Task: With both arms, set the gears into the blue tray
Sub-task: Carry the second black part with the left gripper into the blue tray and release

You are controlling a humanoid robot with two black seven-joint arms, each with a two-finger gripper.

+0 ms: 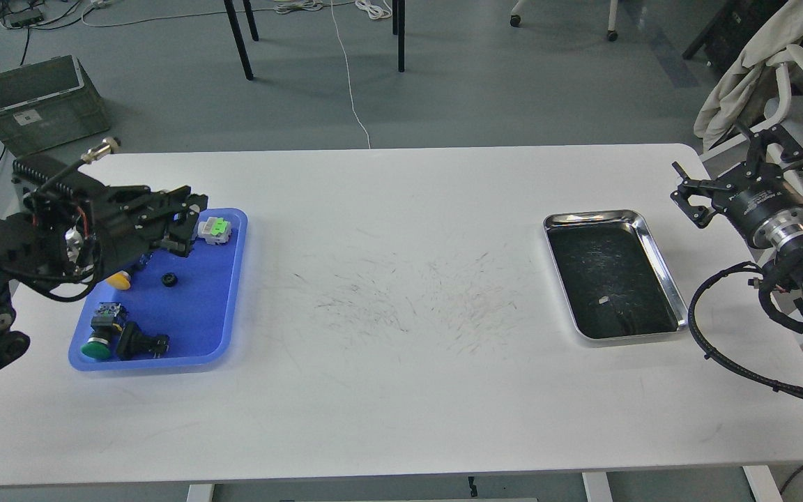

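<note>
One gear (pixel 169 280) lies in the blue tray (pixel 224 307); I can count only this one. Four push-buttons share the tray. The left gripper (pixel 189 223) hangs over the tray's far end; whether its jaws are parted I cannot tell. The right gripper (pixel 719 178), released, is beside one steel tray (pixel 652 237).

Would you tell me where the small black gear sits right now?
In the head view, the small black gear lies inside the bright-blue plastic tray at table's left, beside the yellow-capped push-button.

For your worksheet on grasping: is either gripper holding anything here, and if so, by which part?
Right gripper is open and empty, beside the steel tray. Left gripper hovers over the blue tray; whether it holds anything cannot be told.
</note>
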